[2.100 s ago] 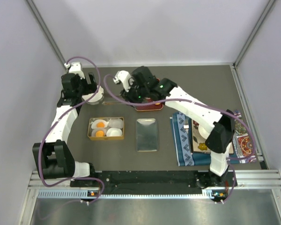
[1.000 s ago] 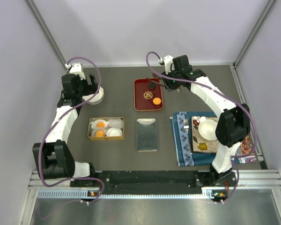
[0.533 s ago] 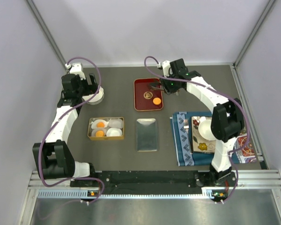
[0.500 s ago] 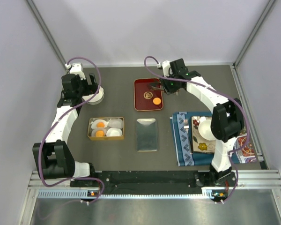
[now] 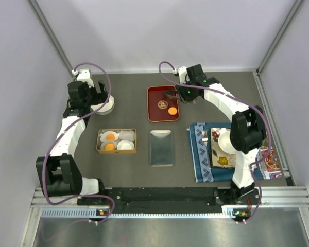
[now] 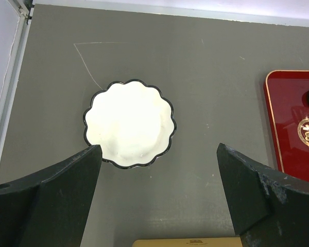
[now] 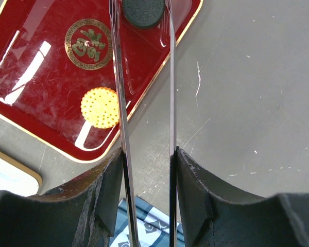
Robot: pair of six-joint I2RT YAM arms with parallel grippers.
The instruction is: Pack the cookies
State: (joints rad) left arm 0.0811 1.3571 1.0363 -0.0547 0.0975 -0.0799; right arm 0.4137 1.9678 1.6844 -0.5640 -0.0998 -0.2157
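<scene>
Although the left arm has not stirred, the right arm has changed its pose entirely within the last couple of seconds. It lay folded across the red tray [image 5: 155, 110], hiding what the tray carries, and now it reaches in from the right-edge side, so the tray by the middle of the tabletop's far edge shows in full. The right end effector [image 7: 147, 159] is closed to a middling width on a pair of metal tweezers [image 7: 117, 77], whose long thin blades stand one on each side of the black cookie [image 7: 143, 11]; they arrived there within the last second and have barely shifted since. Whether they already pinch the disc or only bracket it cannot be told, as the cookie sits at the very top of the wrist view. The loose orange cookie [image 7: 100, 107] lies flat on the tray toward the near edge, beside the blades and untouched. Toward the left edge, the wooden box [image 5: 117, 152] holds four white paper cups [image 5: 126, 145], and orange cookies [image 5: 110, 136] already sit in two of them. By that reckoning half the packing looks done, and the black cookie seems next to be lifted and carried across to a free cup. The left end effector [image 6: 157, 154] hangs wide open above the scalloped white dish [image 6: 130, 123] near the far left corner, holding nothing.
</scene>
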